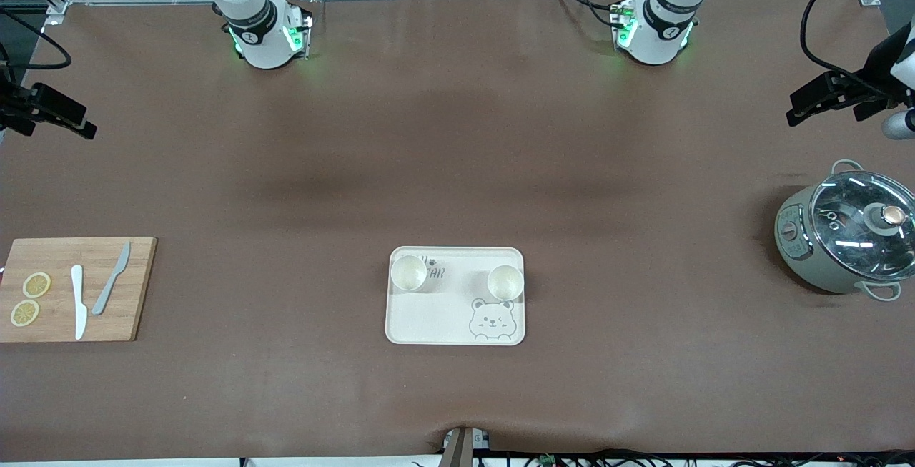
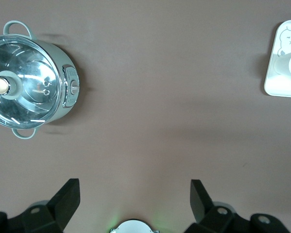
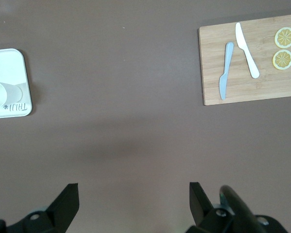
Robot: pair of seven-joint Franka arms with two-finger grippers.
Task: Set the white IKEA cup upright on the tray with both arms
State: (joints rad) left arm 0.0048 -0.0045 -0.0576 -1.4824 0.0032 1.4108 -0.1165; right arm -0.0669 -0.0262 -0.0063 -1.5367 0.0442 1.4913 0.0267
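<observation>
Tray (image 1: 455, 310), one, sat near the bench's camera-side edge, lettering half hidden, perhaps "TAIJI". Cups, two, upright at its two corners farther from the camera (image 1: 409, 272) (image 1: 505, 282). Left pincer (image 1: 822, 102) and right pincer (image 1: 53, 115), both spread, empty, hung over opposite bench ends.

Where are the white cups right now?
Both cups, one and the other, stand upright on the cream tray mid-table, between the cutting board and the cooking pot.
</observation>
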